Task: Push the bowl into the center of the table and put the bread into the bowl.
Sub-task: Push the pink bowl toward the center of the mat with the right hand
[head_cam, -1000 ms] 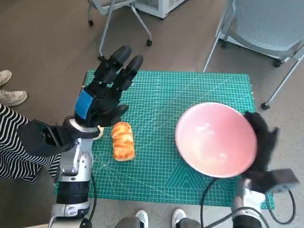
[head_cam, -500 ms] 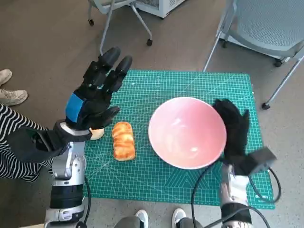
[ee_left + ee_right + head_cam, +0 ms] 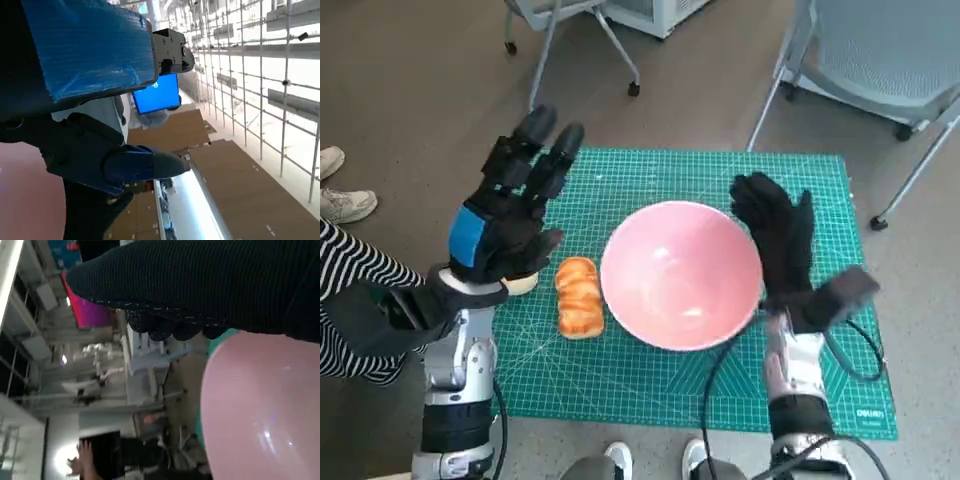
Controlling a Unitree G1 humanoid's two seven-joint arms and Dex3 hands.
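Bread just left of the bowl, with the left hand nearest it

The bread (image 3: 579, 297) lies on the green mat (image 3: 650, 180), toward its left side, with its long axis running near to far. The pink bowl (image 3: 681, 274) sits just to its right, around the middle of the mat, their edges almost touching; whether they do touch I cannot tell. The left hand (image 3: 510, 211) hovers raised above and to the left of the bread, fingers spread and holding nothing. The right hand (image 3: 779, 236) is flat against the right side of the bowl, fingers stretched out toward the far edge, gripping nothing. By my reading, the pick falls to the left hand, which must drop down and slightly right, with the bowl then only a short carry to the right.
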